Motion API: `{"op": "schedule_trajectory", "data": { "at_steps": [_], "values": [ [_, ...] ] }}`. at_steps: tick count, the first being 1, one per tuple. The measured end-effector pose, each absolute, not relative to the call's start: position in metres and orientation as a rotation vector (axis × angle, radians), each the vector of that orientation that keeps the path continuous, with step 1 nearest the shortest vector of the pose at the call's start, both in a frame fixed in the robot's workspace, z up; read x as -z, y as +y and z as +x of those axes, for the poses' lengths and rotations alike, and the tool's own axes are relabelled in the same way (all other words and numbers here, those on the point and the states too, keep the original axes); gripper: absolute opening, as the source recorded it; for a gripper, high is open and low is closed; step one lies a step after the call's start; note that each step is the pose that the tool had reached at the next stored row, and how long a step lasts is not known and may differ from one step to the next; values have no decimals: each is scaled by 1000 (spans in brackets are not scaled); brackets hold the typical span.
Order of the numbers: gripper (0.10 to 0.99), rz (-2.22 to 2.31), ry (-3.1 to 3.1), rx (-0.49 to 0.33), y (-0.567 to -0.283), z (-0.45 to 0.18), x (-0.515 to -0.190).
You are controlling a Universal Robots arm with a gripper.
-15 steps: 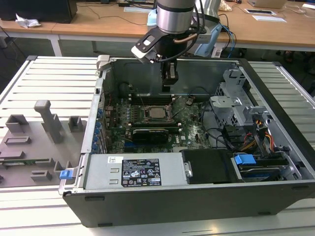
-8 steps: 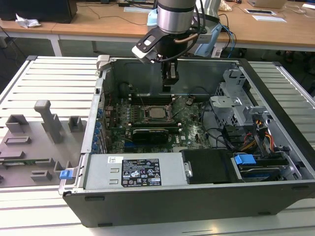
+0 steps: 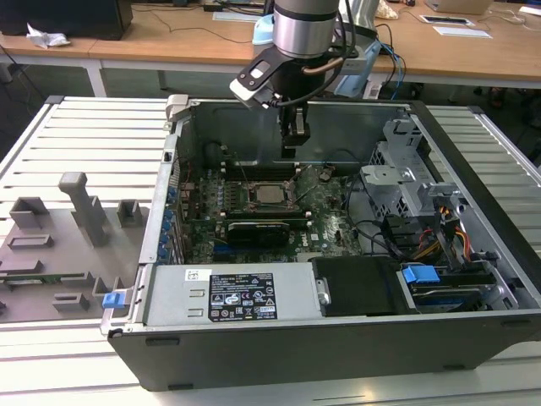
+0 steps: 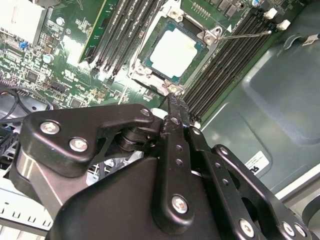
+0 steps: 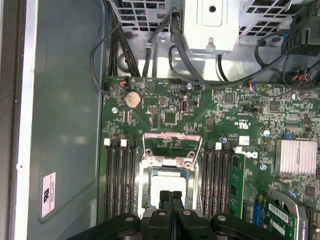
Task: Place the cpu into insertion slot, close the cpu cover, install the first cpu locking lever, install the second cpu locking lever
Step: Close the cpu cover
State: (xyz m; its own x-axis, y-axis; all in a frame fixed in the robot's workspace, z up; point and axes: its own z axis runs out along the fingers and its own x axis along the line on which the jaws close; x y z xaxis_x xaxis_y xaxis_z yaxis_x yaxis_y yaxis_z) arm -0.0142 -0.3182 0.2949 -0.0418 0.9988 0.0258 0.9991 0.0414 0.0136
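Fingers are pressed together, nothing held, the gripper hung at 1 o'clock of the cpu seated in the insertion slot in the exterior view; closing the apparently raised cpu cover is judged in hand, a gentle downward push being called for

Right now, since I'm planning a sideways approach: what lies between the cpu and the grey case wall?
A bank of long black memory slots runs alongside the cpu, stopping short of the case wall. This can be seen in both wrist views.
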Motion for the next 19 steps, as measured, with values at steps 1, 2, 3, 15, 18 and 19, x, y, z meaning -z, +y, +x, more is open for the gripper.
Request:
{"op": "schedule_trajectory", "data": {
  "at_steps": [1,2,3,15,18,19],
  "values": [
    [106,-2168,-2260,43,-318,-14,-295],
    [106,-2168,-2260,43,-318,-13,-295],
    [106,-2168,-2260,43,-318,-12,-295],
    [106,-2168,-2261,43,-318,-4,-295],
    [106,-2168,-2261,43,-318,-2,-295],
    [106,-2168,-2261,43,-318,-2,-295]
  ]
}}
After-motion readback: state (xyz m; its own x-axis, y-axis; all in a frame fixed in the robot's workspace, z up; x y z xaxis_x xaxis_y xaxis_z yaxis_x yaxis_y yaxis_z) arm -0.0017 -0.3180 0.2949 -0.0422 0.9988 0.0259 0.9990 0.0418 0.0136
